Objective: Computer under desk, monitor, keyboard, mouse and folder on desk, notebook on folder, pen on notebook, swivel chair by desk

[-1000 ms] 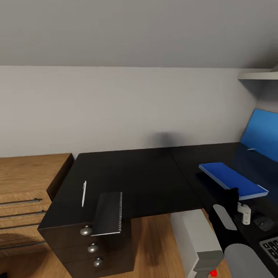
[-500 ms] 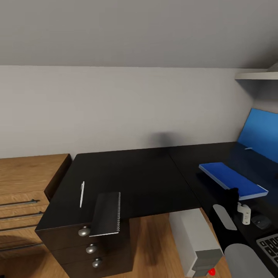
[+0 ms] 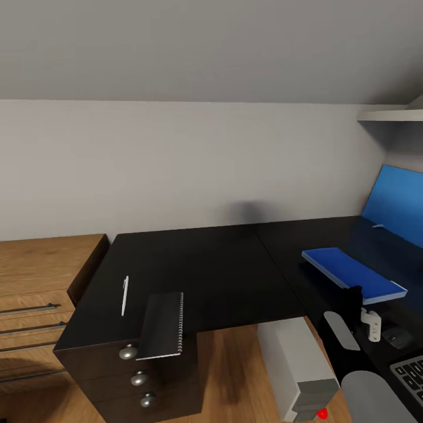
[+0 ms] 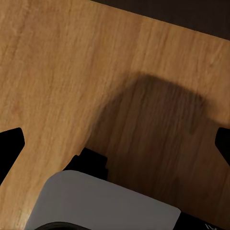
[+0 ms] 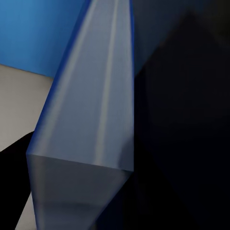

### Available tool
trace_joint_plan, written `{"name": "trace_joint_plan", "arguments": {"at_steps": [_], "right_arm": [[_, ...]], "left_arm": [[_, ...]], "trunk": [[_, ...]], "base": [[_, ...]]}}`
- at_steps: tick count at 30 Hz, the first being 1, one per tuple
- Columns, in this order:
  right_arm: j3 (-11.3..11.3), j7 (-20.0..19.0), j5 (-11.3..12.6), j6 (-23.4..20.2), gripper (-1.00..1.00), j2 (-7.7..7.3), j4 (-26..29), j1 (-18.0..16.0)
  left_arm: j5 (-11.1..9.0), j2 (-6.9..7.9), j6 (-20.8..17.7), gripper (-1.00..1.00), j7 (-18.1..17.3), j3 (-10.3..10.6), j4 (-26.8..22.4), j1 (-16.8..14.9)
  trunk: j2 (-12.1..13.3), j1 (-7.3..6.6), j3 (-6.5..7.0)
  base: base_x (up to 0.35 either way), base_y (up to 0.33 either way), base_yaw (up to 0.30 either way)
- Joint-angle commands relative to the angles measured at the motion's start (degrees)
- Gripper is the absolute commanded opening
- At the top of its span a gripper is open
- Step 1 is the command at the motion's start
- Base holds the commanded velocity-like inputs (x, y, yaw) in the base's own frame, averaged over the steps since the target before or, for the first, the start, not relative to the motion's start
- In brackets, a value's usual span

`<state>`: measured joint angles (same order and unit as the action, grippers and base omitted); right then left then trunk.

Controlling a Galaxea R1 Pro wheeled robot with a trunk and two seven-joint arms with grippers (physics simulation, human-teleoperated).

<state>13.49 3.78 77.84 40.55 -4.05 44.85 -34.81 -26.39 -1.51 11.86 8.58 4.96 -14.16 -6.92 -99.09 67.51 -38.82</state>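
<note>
A: Status?

B: Folder (image 3: pixel 354 274) is at the right gripper, over the desk's right wing. Mouse (image 3: pixel 398 338) sits near it toward the front edge, keyboard (image 3: pixel 411 370) corner just past the mouse. Monitor (image 3: pixel 395 207) is lit blue at the far right, on the desk. Computer (image 3: pixel 296 364) stands on the floor under the desk edge. Whether that cluster is done depends on whether the folder has been let go, and I can't tell that.

A: Notebook, pen?

B: Both on the left wing, well apart from the folder. Notebook (image 3: pixel 163 325) lies over the front edge above the black drawer unit (image 3: pixel 138 376), part overhanging. Pen (image 3: pixel 124 295) lies just beside it, not touching. My read: they're next after the folder, notebook first since the pen goes on top.

A: Why is the right hand by the folder?

B: Right hand (image 3: pixel 356 299) is at the folder's near end. Right wrist view has the folder's pale edge (image 5: pixel 91 110) running close up along the fingers, which fits a grip or a just-placed pose. Can't tell from that whether it's pinching or spread.

A: Left?

B: Left hand (image 4: pixel 115 143) hangs over bare wood floor (image 4: pixel 62 62), fingertips wide apart at both sides of the wrist view, nothing between them. Spread, idle.

A: Drawers?

B: All closed, contents not visible. Risk: overhanging notebook could tip off if nudged.
</note>
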Motion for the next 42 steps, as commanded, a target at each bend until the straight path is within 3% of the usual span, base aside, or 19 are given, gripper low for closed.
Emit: {"name": "trace_joint_plan", "arguments": {"at_steps": [1,42], "right_arm": [[0.03,0.68,0.82,0.14,-1.0,-0.05,-0.02,0.0],[0.04,0.88,0.75,0.4,-1.0,-0.17,-0.03,0.0]], "left_arm": [[-0.33,0.02,0.19,1.0,0.39,0.49,0.0,-0.03],[-0.25,0.19,0.25,1.0,0.3,0.52,0.01,-0.03]], "trunk": [[-0.02,0.0,-0.06],[1.18,-0.66,0.47]], "base": [[0.0,0.0,0.0],[-0.02,0.0,0.0]]}}
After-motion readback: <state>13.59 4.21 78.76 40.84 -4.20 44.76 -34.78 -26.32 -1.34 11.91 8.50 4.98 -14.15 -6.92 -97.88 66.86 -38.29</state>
